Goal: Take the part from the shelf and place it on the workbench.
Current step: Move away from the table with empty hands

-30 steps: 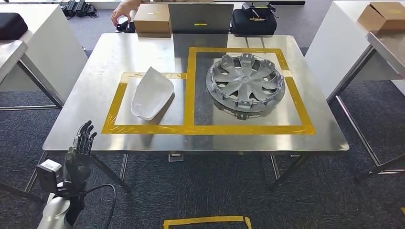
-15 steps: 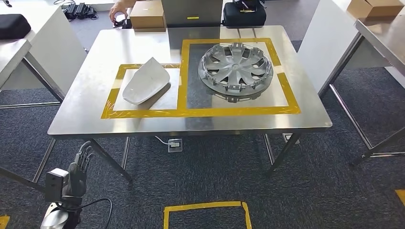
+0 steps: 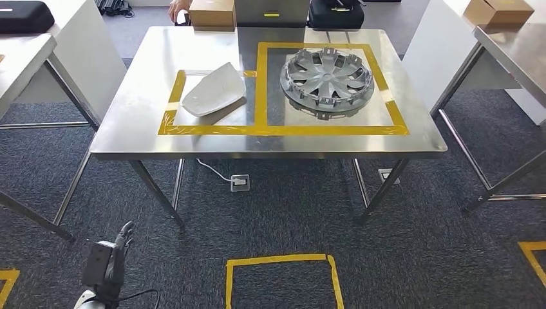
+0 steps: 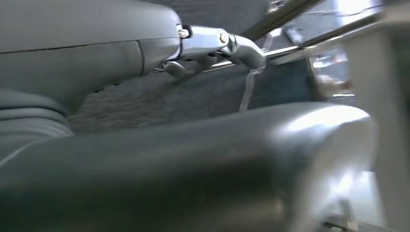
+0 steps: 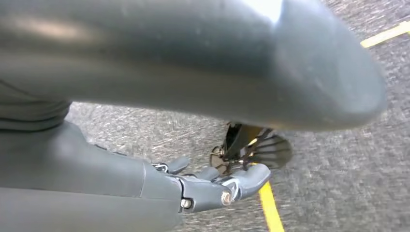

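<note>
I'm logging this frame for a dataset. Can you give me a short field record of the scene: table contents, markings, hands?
table: steel workbench, yellow tape outlining two adjoining bays
left bay: white shell part
right bay: grey hubcap
far edge: cardboard box, black case, a person's hand
floor: grey carpet, yellow tape square
left hand: low beside the body, holds nothing
right hand: above the carpet, holds nothing

No text, label, brand or number can be read anywhere (the yellow strip on the dark case [image 3: 271, 11] behind the workbench [image 3: 135, 122] is too small to tell).
</note>
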### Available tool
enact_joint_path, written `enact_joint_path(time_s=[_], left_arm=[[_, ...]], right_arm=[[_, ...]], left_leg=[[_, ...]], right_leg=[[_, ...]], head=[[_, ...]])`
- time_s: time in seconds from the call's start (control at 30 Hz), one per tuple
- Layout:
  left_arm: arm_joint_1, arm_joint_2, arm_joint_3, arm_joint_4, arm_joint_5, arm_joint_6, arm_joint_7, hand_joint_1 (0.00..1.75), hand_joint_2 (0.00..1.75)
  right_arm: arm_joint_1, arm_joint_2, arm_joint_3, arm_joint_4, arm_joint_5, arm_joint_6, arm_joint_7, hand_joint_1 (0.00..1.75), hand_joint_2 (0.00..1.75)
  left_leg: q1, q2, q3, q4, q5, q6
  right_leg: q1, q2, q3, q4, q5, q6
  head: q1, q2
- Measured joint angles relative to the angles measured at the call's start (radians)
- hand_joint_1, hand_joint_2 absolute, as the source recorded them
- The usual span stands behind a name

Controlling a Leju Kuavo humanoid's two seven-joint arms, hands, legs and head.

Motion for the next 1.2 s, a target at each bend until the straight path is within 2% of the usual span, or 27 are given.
enact_joint_path(time_s=[0.03, 0.1, 0.13, 0.17, 0.23, 0.27, 0.37, 0.4, 0.43, 0.47, 0.5, 0.53, 0.57, 0.6, 0.63, 0.67, 0.73, 0.77, 0.83, 0.9, 0.93, 0.97, 1.0, 1.07, 1.1, 1.13, 1.2], left_arm=[[-0.004, -0.001, 0.001, 0.040, -0.008, 0.006, 0.014, 0.00, 0.00], [-0.011, -0.004, 0.002, 0.112, -0.023, 0.012, 0.059, 0.00, 0.00], [-0.011, -0.005, 0.002, 0.144, -0.030, 0.015, 0.084, 0.00, 0.00], [-0.007, -0.006, 0.003, 0.172, -0.037, 0.019, 0.110, 0.00, 0.00], [0.006, -0.009, 0.003, 0.221, -0.055, 0.030, 0.165, 0.00, 0.00], [0.014, -0.009, 0.003, 0.240, -0.064, 0.036, 0.194, 0.00, 0.00], [0.036, -0.011, 0.003, 0.288, -0.083, 0.046, 0.267, 0.00, 0.00], [0.043, -0.012, 0.003, 0.300, -0.087, 0.047, 0.283, 0.00, 0.00], [0.049, -0.013, 0.003, 0.310, -0.089, 0.047, 0.299, 0.00, 0.00], [0.055, -0.013, 0.003, 0.319, -0.091, 0.047, 0.313, 0.00, 0.00], [0.059, -0.014, 0.003, 0.326, -0.092, 0.047, 0.327, 0.00, 0.00], [0.062, -0.015, 0.003, 0.331, -0.096, 0.046, 0.341, 0.00, 0.00], [0.063, -0.016, 0.003, 0.335, -0.101, 0.045, 0.355, 0.00, 0.00], [0.064, -0.017, 0.003, 0.339, -0.105, 0.044, 0.367, 0.00, 0.00], [0.065, -0.019, 0.003, 0.343, -0.111, 0.043, 0.378, 0.00, 0.00], [0.069, -0.021, 0.003, 0.347, -0.115, 0.041, 0.388, 0.00, 0.00], [0.077, -0.025, 0.003, 0.356, -0.124, 0.038, 0.407, 0.00, 0.00], [0.081, -0.027, 0.003, 0.360, -0.129, 0.037, 0.419, 0.00, 0.00], [0.085, -0.031, 0.003, 0.366, -0.139, 0.032, 0.451, 0.00, 0.00], [0.090, -0.035, 0.003, 0.370, -0.145, 0.025, 0.485, 0.00, 0.00], [0.094, -0.038, 0.003, 0.372, -0.146, 0.022, 0.499, 0.00, 0.00], [0.097, -0.041, 0.003, 0.374, -0.148, 0.019, 0.512, 0.00, 0.00], [0.098, -0.045, 0.003, 0.376, -0.150, 0.017, 0.527, 0.00, 0.00], [0.099, -0.055, 0.003, 0.378, -0.159, 0.011, 0.553, 0.00, 0.00], [0.099, -0.059, 0.003, 0.380, -0.162, 0.008, 0.565, 0.00, 0.00], [0.099, -0.062, 0.003, 0.380, -0.164, 0.005, 0.574, 0.00, 0.00], [0.099, -0.066, 0.003, 0.382, -0.164, -0.002, 0.590, 0.00, 0.00]], right_arm=[[-0.002, -0.001, 0.000, 0.000, 0.000, 0.001, -0.001, 0.00, 0.00], [-0.007, -0.003, 0.000, 0.000, -0.001, 0.002, -0.001, 0.00, 0.00], [-0.009, -0.003, 0.000, 0.000, -0.002, 0.002, 0.000, 0.00, 0.00], [-0.009, -0.003, 0.000, 0.000, -0.004, 0.001, 0.001, 0.00, 0.00], [-0.007, -0.002, 0.000, 0.000, -0.008, 0.000, 0.003, 0.00, 0.00], [-0.006, -0.002, 0.000, 0.000, -0.010, -0.001, 0.003, 0.00, 0.00], [-0.004, -0.002, 0.000, 0.000, -0.009, -0.002, 0.002, 0.00, 0.00], [-0.004, -0.001, 0.000, 0.000, -0.007, -0.001, 0.002, 0.00, 0.00], [-0.003, -0.001, 0.000, 0.000, -0.005, -0.001, 0.003, 0.00, 0.00], [-0.003, -0.001, 0.000, 0.000, -0.004, -0.001, 0.003, 0.00, 0.00], [-0.004, -0.001, 0.000, 0.000, -0.002, 0.000, 0.003, 0.00, 0.00], [-0.004, -0.001, 0.000, 0.000, -0.002, 0.000, 0.004, 0.00, 0.00], [-0.005, -0.001, 0.000, 0.000, -0.001, 0.000, 0.005, 0.00, 0.00], [-0.005, -0.002, 0.000, 0.000, 0.000, 0.001, 0.005, 0.00, 0.00], [-0.006, -0.002, 0.000, 0.000, 0.000, 0.001, 0.005, 0.00, 0.00], [-0.006, -0.002, 0.000, 0.000, 0.000, 0.001, 0.005, 0.00, 0.00], [-0.005, -0.002, 0.000, 0.000, 0.001, 0.002, 0.005, 0.00, 0.00], [-0.003, -0.002, 0.000, 0.000, 0.002, 0.002, 0.005, 0.00, 0.00], [-0.001, -0.002, 0.000, 0.000, 0.003, 0.004, 0.005, 0.00, 0.00], [0.000, -0.002, 0.000, 0.000, 0.004, 0.007, 0.006, 0.00, 0.00], [0.000, -0.002, 0.000, 0.000, 0.004, 0.007, 0.008, 0.00, 0.00], [0.001, -0.003, 0.000, 0.000, 0.005, 0.008, 0.010, 0.00, 0.00], [0.001, -0.003, 0.000, 0.000, 0.005, 0.009, 0.011, 0.00, 0.00], [0.000, -0.004, 0.000, 0.000, 0.006, 0.013, 0.013, 0.00, 0.00], [-0.001, -0.005, 0.000, 0.000, 0.006, 0.017, 0.012, 0.00, 0.00], [-0.001, -0.006, 0.000, 0.000, 0.007, 0.022, 0.011, 0.00, 0.00], [0.000, -0.006, 0.000, 0.000, 0.008, 0.034, 0.011, 0.00, 0.00]], left_leg=[[-0.002, 0.001, -0.012, 0.002, 0.010, -0.002], [-0.006, 0.003, -0.027, 0.004, 0.028, -0.009], [-0.006, 0.004, -0.031, 0.003, 0.038, -0.014], [-0.005, 0.005, -0.032, -0.001, 0.048, -0.020], [-0.002, 0.003, -0.039, 0.002, 0.047, -0.031], [-0.001, 0.000, -0.048, 0.020, 0.020, -0.037], [0.005, -0.005, -0.088, 0.177, -0.126, -0.053], [0.008, -0.005, -0.094, 0.232, -0.148, -0.058], [0.011, -0.005, -0.088, 0.266, -0.145, -0.063], [0.015, -0.005, -0.066, 0.268, -0.121, -0.068], [0.019, -0.005, -0.028, 0.237, -0.091, -0.072], [0.023, -0.005, 0.022, 0.178, -0.077, -0.076], [0.023, -0.006, 0.075, 0.104, -0.083, -0.076], [0.023, -0.007, 0.112, 0.045, -0.098, -0.072], [0.021, -0.008, 0.133, 0.006, -0.117, -0.065], [0.018, -0.009, 0.138, -0.010, -0.125, -0.055], [0.018, -0.005, 0.126, -0.006, -0.117, -0.034], [0.018, -0.004, 0.121, -0.006, -0.110, -0.025], [0.018, -0.002, 0.106, -0.006, -0.095, -0.014], [0.015, -0.001, 0.090, -0.005, -0.083, -0.011], [0.013, -0.001, 0.085, -0.005, -0.079, -0.011], [0.011, -0.001, 0.081, -0.004, -0.075, -0.011], [0.010, -0.002, 0.080, -0.004, -0.072, -0.012], [0.008, -0.002, 0.079, -0.004, -0.069, -0.016], [0.006, -0.002, 0.077, -0.003, -0.067, -0.019], [0.004, -0.002, 0.075, -0.001, -0.067, -0.020], [0.003, -0.001, 0.072, 0.000, -0.066, -0.023]], right_leg=[[0.005, 0.000, 0.058, -0.071, 0.010, -0.011], [0.014, 0.000, 0.153, -0.210, -0.006, -0.027], [0.017, 0.000, 0.174, -0.248, -0.017, -0.032], [0.018, 0.000, 0.176, -0.262, -0.015, -0.035], [0.014, -0.002, 0.162, -0.269, 0.008, -0.047], [0.011, -0.003, 0.152, -0.273, 0.022, -0.052], [0.008, -0.004, 0.106, -0.274, 0.061, -0.058], [0.007, -0.005, 0.089, -0.273, 0.073, -0.056], [0.005, -0.005, 0.072, -0.271, 0.084, -0.053], [0.002, -0.006, 0.054, -0.267, 0.094, -0.049], [-0.001, -0.008, 0.036, -0.261, 0.104, -0.043], [-0.003, -0.009, 0.020, -0.254, 0.111, -0.037], [-0.004, -0.010, 0.006, -0.245, 0.118, -0.030], [-0.004, -0.011, -0.002, -0.239, 0.124, -0.023], [-0.003, -0.012, -0.007, -0.236, 0.130, -0.016], [-0.002, -0.012, -0.009, -0.236, 0.135, -0.010], [-0.006, -0.012, -0.011, -0.233, 0.139, 0.001], [-0.008, -0.011, -0.018, -0.215, 0.122, 0.006], [-0.009, -0.009, -0.054, -0.114, 0.045, 0.013], [-0.008, -0.008, -0.095, 0.017, -0.032, 0.015], [-0.007, -0.008, -0.097, 0.049, -0.046, 0.014], [-0.006, -0.008, -0.079, 0.040, -0.040, 0.010], [-0.003, -0.008, -0.041, -0.010, -0.018, 0.004], [0.006, -0.007, 0.054, -0.157, 0.026, -0.015], [0.010, -0.008, 0.084, -0.211, 0.038, -0.022], [0.012, -0.008, 0.099, -0.240, 0.042, -0.024], [0.012, -0.009, 0.098, -0.248, 0.043, -0.020]], head=[[0.000, 0.000], [0.000, 0.000], [0.000, 0.000], [0.000, 0.000], [0.002, 0.000], [0.001, 0.000], [-0.006, 0.000], [-0.006, 0.000], [-0.007, 0.000], [-0.007, 0.000], [-0.007, 0.000], [-0.008, 0.000], [-0.011, 0.000], [-0.011, 0.000], [-0.012, 0.000], [-0.011, 0.000], [-0.009, 0.000], [-0.007, 0.000], [-0.003, 0.000], [0.002, 0.000], [0.004, 0.000], [0.005, 0.000], [0.005, 0.000], [0.007, 0.000], [0.008, 0.000], [0.008, 0.000], [0.007, 0.000]])
